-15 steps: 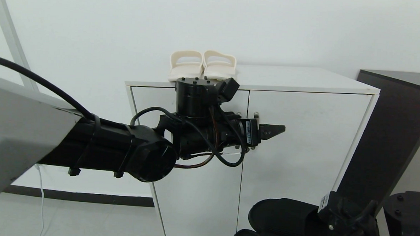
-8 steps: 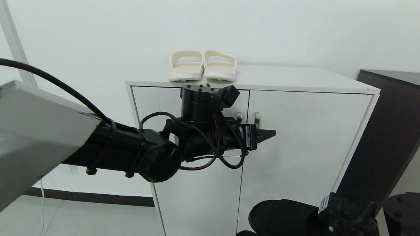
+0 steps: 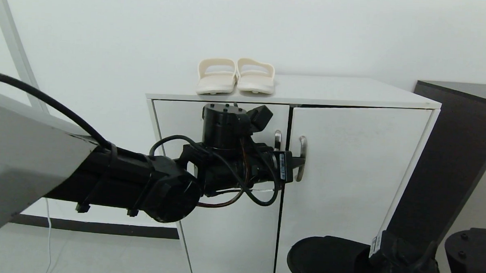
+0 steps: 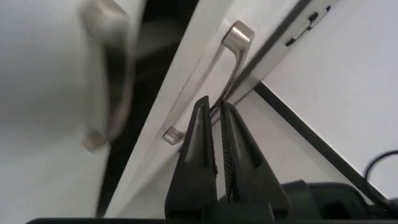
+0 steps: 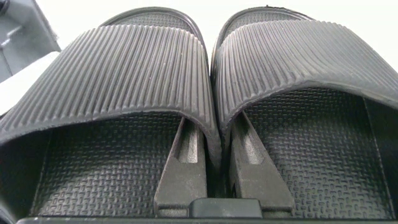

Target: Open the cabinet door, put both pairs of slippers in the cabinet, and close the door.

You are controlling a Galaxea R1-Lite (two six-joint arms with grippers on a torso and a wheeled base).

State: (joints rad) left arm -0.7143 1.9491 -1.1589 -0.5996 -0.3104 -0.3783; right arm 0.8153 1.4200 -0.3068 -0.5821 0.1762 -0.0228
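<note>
Atop cabinet [image 3: 351,92], beige slippers [image 3: 236,76], left hand [image 4: 216,107] clamping handle [image 3: 303,149], right hand [image 5: 213,127] gripping black slippers [image 5: 143,56]

— What sort of place are you in?
— A plain indoor room, much like a home hallway corner. I face a white cabinet [image 3: 356,166] against a bare white wall [image 3: 108,36], with cream slippers [image 3: 235,76] on its top and a dark unit [image 3: 451,162] beside it.
— Anything else?
— Grey floor [image 3: 77,256], and dark skirting [image 3: 99,228] along the wall. Lived-in home or test room, I cannot tell.
</note>
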